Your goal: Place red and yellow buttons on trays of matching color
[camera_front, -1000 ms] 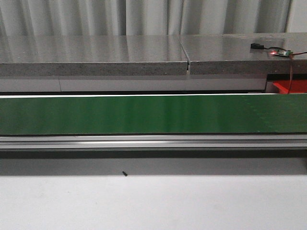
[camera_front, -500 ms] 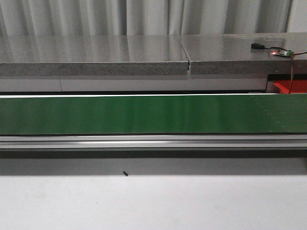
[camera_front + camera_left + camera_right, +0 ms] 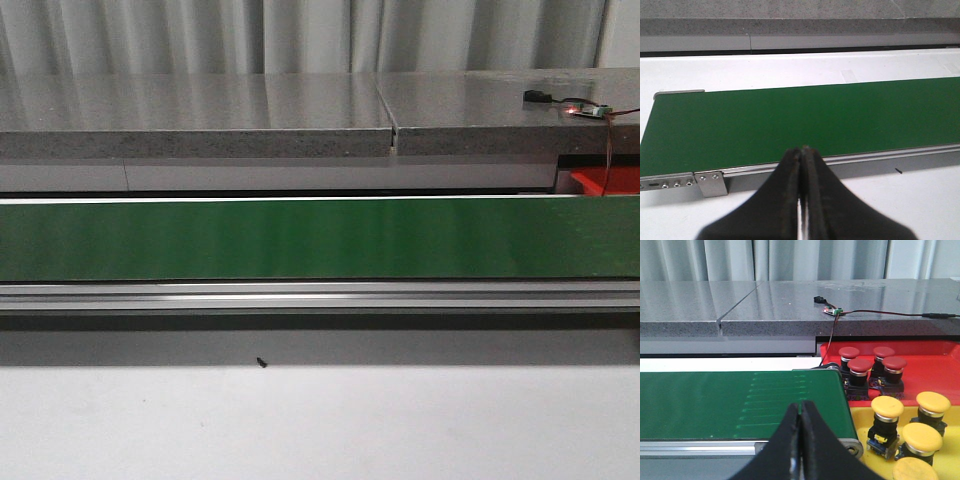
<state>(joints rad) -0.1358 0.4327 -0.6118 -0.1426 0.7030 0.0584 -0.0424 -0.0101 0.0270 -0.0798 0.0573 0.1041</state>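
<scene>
In the right wrist view, several red buttons (image 3: 860,366) stand on the red tray (image 3: 935,371) and several yellow buttons (image 3: 887,407) stand on the yellow tray (image 3: 950,455), both beside the end of the green conveyor belt (image 3: 730,402). My right gripper (image 3: 801,407) is shut and empty over the belt's near edge. My left gripper (image 3: 802,151) is shut and empty over the near rail of the belt (image 3: 790,120) at its other end. The belt (image 3: 320,238) carries no button. In the front view only a corner of the red tray (image 3: 605,180) shows; neither gripper shows there.
A grey stone counter (image 3: 300,115) runs behind the belt, with a small circuit board and wire (image 3: 585,110) on it. An aluminium rail (image 3: 320,296) fronts the belt. A small black screw (image 3: 260,363) lies on the white table (image 3: 320,420).
</scene>
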